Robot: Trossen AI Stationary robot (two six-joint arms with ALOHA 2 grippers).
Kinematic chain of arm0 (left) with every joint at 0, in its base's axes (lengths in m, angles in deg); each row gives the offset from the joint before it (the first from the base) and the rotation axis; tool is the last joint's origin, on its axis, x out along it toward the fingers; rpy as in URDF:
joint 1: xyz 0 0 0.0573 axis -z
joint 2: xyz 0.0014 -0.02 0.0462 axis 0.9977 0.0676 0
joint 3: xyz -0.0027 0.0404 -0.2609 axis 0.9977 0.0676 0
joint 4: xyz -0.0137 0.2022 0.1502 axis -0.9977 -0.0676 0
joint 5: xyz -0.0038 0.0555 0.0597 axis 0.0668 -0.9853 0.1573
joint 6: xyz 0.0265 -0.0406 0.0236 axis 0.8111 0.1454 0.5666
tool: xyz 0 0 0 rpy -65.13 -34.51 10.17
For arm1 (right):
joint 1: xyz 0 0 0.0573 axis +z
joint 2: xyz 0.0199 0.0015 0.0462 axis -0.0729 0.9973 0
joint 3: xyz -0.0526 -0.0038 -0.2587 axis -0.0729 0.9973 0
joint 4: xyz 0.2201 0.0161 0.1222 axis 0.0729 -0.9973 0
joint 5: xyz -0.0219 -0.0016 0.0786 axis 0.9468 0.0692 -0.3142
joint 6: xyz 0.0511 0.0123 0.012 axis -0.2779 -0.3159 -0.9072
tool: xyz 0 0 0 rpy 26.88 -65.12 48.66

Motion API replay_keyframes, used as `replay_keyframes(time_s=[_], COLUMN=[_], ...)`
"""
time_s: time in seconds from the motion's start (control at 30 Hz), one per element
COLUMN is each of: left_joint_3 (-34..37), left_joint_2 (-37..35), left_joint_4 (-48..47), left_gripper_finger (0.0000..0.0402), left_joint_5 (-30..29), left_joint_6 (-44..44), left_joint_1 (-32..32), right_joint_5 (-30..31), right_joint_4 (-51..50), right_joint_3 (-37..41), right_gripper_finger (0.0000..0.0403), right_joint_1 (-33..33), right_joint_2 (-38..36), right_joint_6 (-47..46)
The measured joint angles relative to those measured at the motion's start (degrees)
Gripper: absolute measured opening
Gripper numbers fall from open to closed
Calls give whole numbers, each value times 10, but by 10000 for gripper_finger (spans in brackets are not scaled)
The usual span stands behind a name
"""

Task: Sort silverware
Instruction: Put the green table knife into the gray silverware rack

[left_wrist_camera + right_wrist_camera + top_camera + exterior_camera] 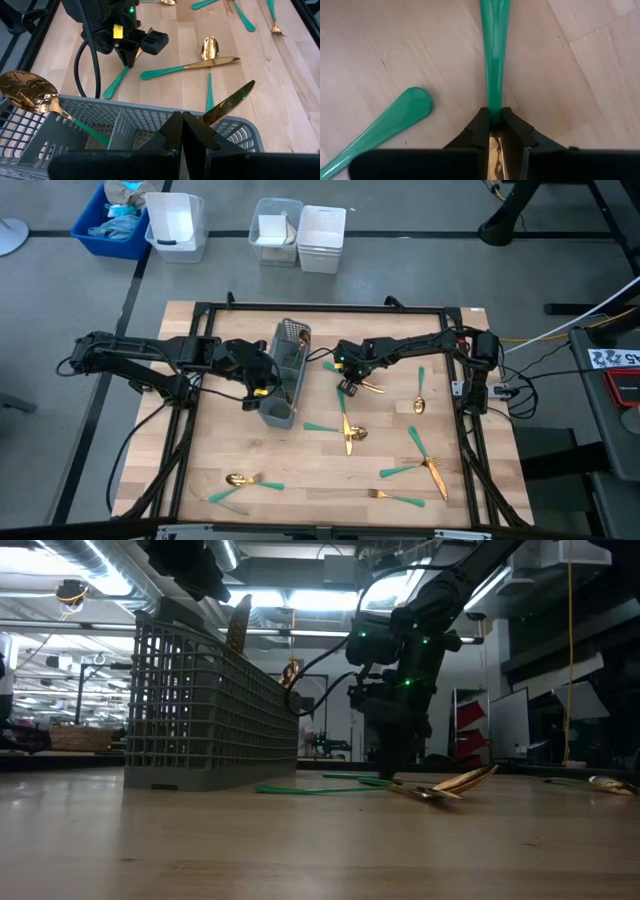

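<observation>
My right gripper [347, 387] stands on the table right of the grey mesh caddy [285, 375], shut on one teal-handled piece of silverware [117, 82]. That piece's gold head [372, 387] points toward the table's right. My left gripper [182, 131] hangs shut well above the caddy's left side and holds nothing. A gold spoon [27, 92] and a knife blade [227, 104] stand in the caddy. More silverware lies loose on the wood: a knife crossing a spoon [348, 430], and a spoon [420, 402]. My right gripper pinches the piece between its two fingers where the teal handle [493, 107] meets the gold head. The fingers come steeply from above and lie across the piece. The handle runs out from the fingers low along the table top; whether it rests there I cannot tell.
Another teal handle end [400, 117] lies close beside the held piece. Further pieces lie at the near right [425, 465] and near left [240, 480]. A black frame [320, 308] edges the table. White bins [300, 235] and a blue bin [110, 220] stand beyond it.
</observation>
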State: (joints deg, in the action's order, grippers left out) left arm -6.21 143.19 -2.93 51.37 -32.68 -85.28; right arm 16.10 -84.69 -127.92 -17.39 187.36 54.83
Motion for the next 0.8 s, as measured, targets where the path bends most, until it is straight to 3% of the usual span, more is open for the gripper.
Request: replay_keyframes(time_s=[0.8], left_joint_3=[0], left_joint_2=[0], left_joint_4=[0], left_gripper_finger=[4], left_joint_5=[0], left_joint_6=[0], left_joint_1=[0], right_joint_5=[-11], right_joint_4=[-226], right_joint_3=[-138], right_gripper_finger=[33], right_joint_1=[1], right_joint_2=[1], right_joint_6=[68])
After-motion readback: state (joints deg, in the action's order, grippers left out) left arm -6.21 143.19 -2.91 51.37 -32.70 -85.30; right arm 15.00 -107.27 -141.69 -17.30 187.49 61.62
